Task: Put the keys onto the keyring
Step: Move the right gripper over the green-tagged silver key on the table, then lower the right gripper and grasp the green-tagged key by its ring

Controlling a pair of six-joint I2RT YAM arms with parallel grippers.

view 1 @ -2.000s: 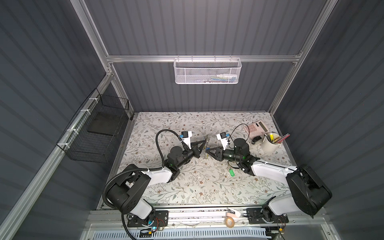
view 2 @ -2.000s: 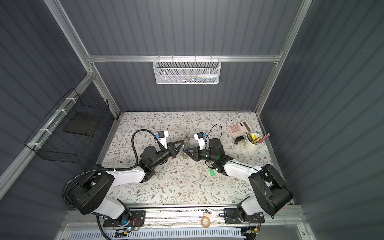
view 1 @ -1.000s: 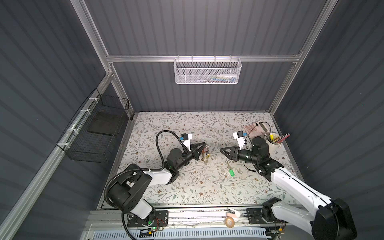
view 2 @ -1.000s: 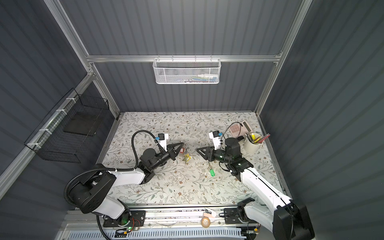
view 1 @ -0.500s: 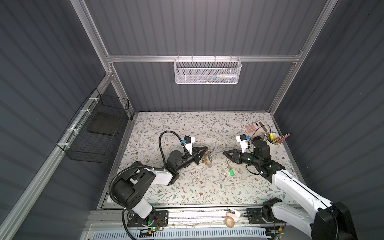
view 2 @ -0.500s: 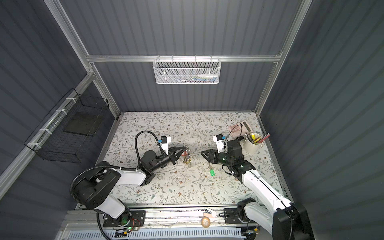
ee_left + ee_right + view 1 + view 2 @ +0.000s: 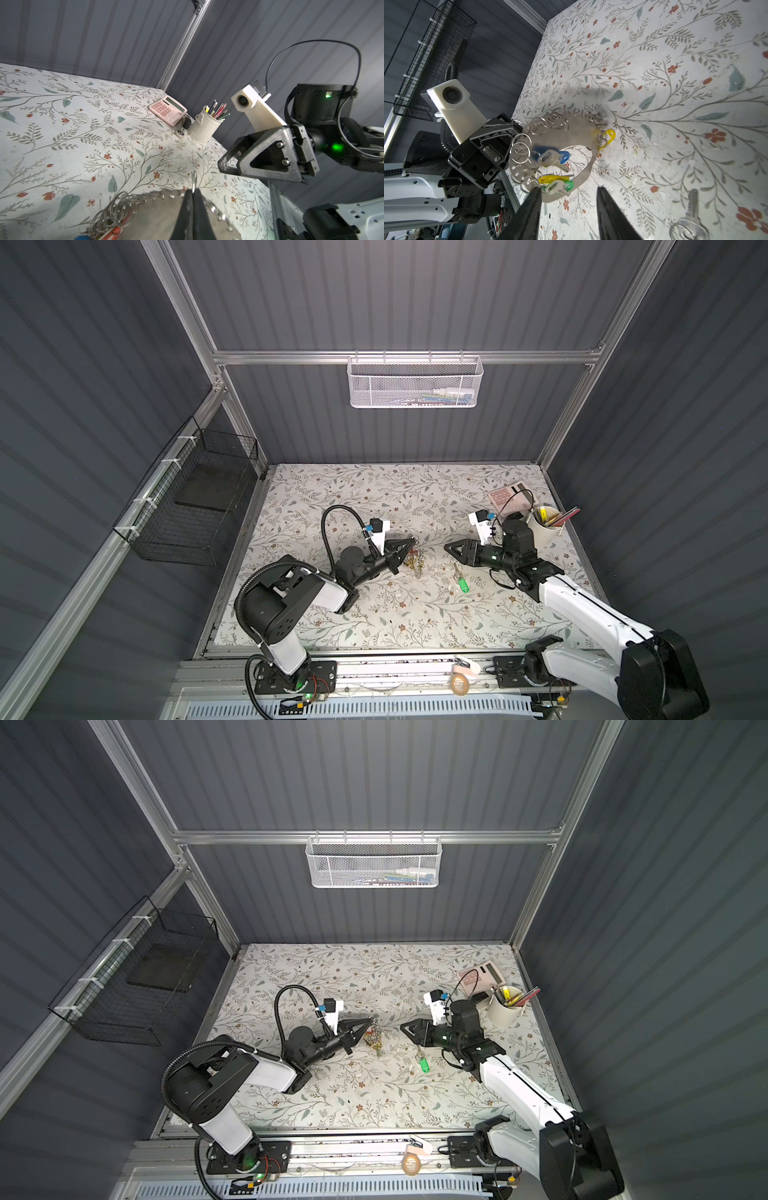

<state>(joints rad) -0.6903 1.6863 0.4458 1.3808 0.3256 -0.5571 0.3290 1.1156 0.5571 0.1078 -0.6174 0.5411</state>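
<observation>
Left pincer [image 7: 412, 549] [image 7: 193, 190]: jaws pressed together, clamped on one end of the keyring [image 7: 416, 562] [image 7: 577, 124]. The right wrist view confirms this grip. The grey band curves away from the left fingers [image 7: 500, 133] with its silver rings, blue tag, yellow tags and one green tag strung along it. In both top views the keyring hangs at 5 o'clock from the left fingertips. I cannot tell whether its lower end touches the table [image 7: 332, 489]. Right pincer [image 7: 449, 549] [image 7: 568, 189]: jaws apart, nothing between them. It sits at 3 o'clock from the left pincer, the two tips facing each other with the keyring between them, and it does not touch the keyring. The keys [image 7: 460, 580] [image 7: 422, 1063] lie flat on the table at 5 o'clock from the right pincer tip, near it but apart from it. Their green tag is at the near end and the silver keys point back toward the pincer. They are apart from the keyring, at 4 o'clock from it. Further out, a white cup of pens [image 7: 542, 531] stands at 2 o'clock from the right pincer, with a pink calculator [image 7: 509, 497] just beyond it at 1 o'clock. On the back wall at 12 o'clock hangs a white mesh basket [image 7: 415, 383], and a black wire basket [image 7: 191, 506] hangs on the side wall at 9 o'clock.
</observation>
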